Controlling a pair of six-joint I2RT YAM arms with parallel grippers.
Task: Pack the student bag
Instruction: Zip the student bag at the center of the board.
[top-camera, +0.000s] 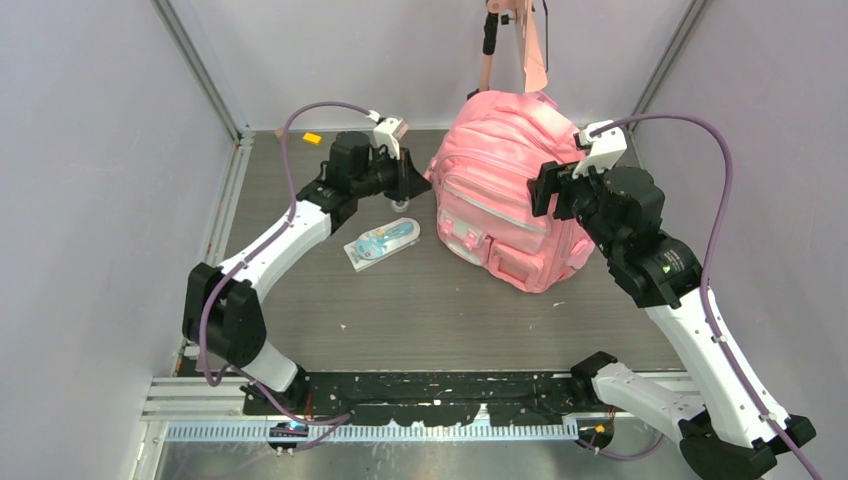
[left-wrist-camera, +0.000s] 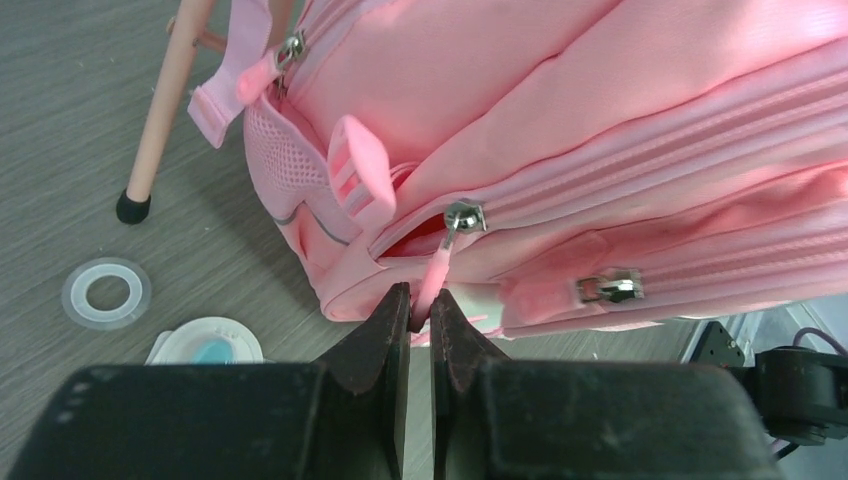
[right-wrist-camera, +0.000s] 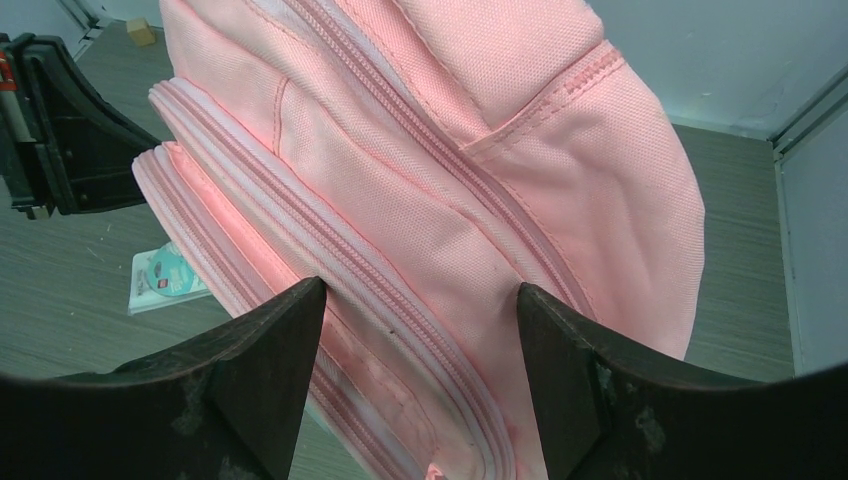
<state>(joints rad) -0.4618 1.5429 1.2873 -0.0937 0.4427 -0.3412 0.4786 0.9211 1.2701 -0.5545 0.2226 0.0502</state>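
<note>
Bag (top-camera: 505, 195) upper centre on table (top-camera: 420, 300) — left claw (left-wrist-camera: 420, 318) pinched on zip pull (left-wrist-camera: 436, 272), right claw (right-wrist-camera: 420, 330) wide, straddling bag, holding nothing. Unzipping step — next, steady drag along zip track.

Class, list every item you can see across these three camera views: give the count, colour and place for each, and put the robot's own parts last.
student bag: one, bright pink, upper centre of the table.
zip pull: one, pink, at the bag's partly opened zip, pinched by the left end effector.
blister pack: one, clear with pale blue contents, flat, left of the bag.
tape ring: one, clear, on the table beside the pack.
small block: one, yellow, far left corner.
left end effector: one, black, shut on the pull.
right end effector: one, black, open over the bag's side.
</note>
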